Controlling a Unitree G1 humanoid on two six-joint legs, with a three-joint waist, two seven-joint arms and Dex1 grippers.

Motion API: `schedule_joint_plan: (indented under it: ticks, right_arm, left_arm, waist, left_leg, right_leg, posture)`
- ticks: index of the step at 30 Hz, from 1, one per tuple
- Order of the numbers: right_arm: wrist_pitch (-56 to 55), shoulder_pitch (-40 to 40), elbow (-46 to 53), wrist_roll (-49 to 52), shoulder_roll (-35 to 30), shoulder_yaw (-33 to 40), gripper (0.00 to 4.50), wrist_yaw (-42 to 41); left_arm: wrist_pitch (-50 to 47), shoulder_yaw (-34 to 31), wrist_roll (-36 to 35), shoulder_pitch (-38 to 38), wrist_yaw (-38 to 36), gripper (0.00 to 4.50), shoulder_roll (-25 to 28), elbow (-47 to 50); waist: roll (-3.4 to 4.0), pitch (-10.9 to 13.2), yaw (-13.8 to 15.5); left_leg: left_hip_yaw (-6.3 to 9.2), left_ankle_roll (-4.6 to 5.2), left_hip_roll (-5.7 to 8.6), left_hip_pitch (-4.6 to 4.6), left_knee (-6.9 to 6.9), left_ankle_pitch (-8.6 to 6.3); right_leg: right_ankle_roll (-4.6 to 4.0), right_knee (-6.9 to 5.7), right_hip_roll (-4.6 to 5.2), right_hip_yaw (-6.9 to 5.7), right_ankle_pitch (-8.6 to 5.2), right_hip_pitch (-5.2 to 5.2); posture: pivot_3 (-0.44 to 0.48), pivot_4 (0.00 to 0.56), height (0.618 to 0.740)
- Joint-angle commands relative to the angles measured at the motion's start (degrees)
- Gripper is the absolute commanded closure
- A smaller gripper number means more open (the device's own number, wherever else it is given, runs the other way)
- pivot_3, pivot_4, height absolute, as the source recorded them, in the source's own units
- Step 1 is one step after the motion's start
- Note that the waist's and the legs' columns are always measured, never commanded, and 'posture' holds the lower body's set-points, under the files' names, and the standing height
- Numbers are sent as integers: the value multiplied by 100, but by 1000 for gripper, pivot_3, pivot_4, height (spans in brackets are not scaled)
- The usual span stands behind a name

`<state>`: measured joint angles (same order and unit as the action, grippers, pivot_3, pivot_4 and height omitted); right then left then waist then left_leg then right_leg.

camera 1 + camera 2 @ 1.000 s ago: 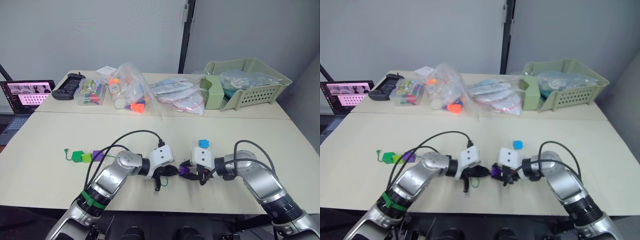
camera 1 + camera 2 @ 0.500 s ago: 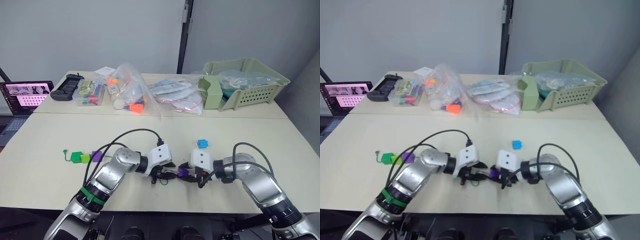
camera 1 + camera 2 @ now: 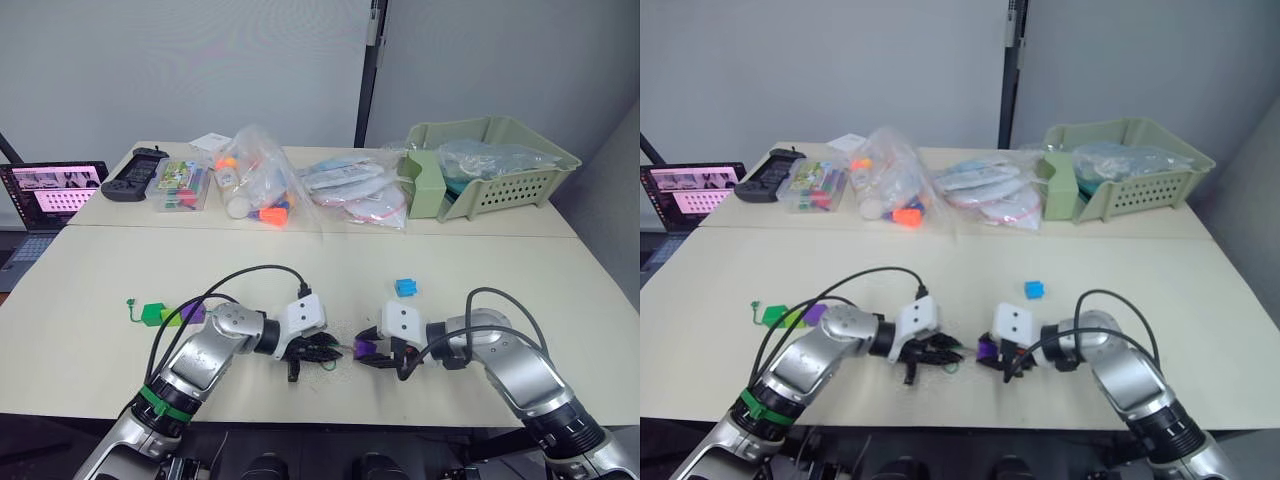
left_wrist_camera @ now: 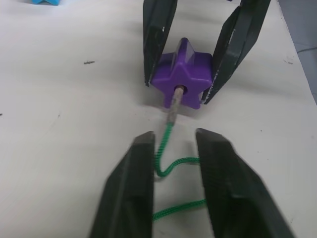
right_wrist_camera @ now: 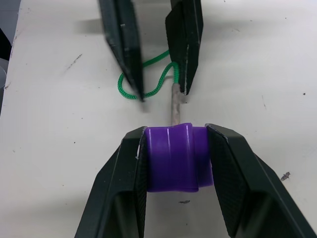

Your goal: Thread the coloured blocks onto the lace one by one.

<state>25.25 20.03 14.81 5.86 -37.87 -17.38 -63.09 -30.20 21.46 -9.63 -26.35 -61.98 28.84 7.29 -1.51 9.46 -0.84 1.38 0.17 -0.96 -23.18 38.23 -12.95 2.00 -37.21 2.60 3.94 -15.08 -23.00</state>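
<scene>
My right gripper (image 5: 174, 130) is shut on a purple star-shaped block (image 4: 183, 72), holding it just above the table near the front edge. The lace's silvery tip (image 4: 174, 106) sits in the block's hole. The green lace (image 4: 163, 148) trails back between the fingers of my left gripper (image 4: 173, 136), which is open and not pinching it. At the far left, a dark green block (image 3: 152, 314), a light green block (image 3: 171, 316) and a purple block (image 3: 193, 312) sit in a row on the lace. A blue block (image 3: 405, 288) lies loose behind the right gripper.
At the back of the table are bags of craft items (image 3: 255, 185), a clear box (image 3: 185, 187), a black controller (image 3: 135, 172) and a pale green basket (image 3: 500, 165). A laptop (image 3: 55, 190) stands at the far left. The table's front edge (image 3: 330, 415) is close below both grippers.
My left gripper has drawn back to the left, away from the purple block, leaving the lace tip in the hole. The right gripper has held still with the block.
</scene>
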Motion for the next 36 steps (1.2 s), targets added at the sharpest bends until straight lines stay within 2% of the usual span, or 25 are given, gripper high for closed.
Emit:
schedule_joint_plan:
  ticks: [1, 10, 23, 27, 30, 36]
  right_arm:
    - [66, -120, 53, 65, -76, -107, 3179, -72]
    - [117, -104, 112, 5, -75, -187, 3179, -42]
    - [447, -134, 463, 8, -61, -292, 3180, 110]
    - [509, -129, 486, -11, -68, -310, 3191, 159]
    - [522, -133, 450, -23, -92, -307, 3192, 180]
    - [537, -173, 453, -40, -118, -333, 3192, 213]
  left_arm:
    - [8, -87, -168, -51, -30, 4500, -4, 279]
    - [-45, 68, -202, -110, -149, 4500, 70, 316]
    - [215, 810, 380, -562, 129, 4500, -784, -516]
    - [196, 720, 410, -595, 37, 4500, -737, -515]
    - [161, 552, 340, -581, -110, 3664, -528, -403]
    - [41, 205, 85, -413, -318, 1656, -19, -57]
  waist:
    - [0, 0, 0]
    - [0, 0, 2]
    - [0, -1, 65]
    - [-1, -1, 91]
    - [-1, -1, 71]
    - [0, -1, 9]
  left_leg:
    - [0, 0, 0, 0, 0, 0]
    - [-1, 0, 1, 1, 0, 0]
    - [1, 0, 7, 8, 9, 0]
    - [1, 0, 12, 42, 11, 0]
    - [1, 0, 9, 40, 11, 0]
    - [4, 0, 3, 34, 0, 0]
  right_leg:
    - [0, 0, 0, 0, 0, 0]
    - [0, 1, 0, 0, 0, 1]
    - [2, 9, 3, -2, 0, 25]
    - [7, 19, 7, -3, -3, 68]
    - [8, 18, 6, -3, -3, 63]
    - [7, 13, 2, -3, -3, 49]
  posture:
    - [0, 150, 740]
    - [0, 150, 740]
    - [0, 150, 740]
    - [0, 150, 740]
    - [0, 150, 740]
    - [0, 150, 740]
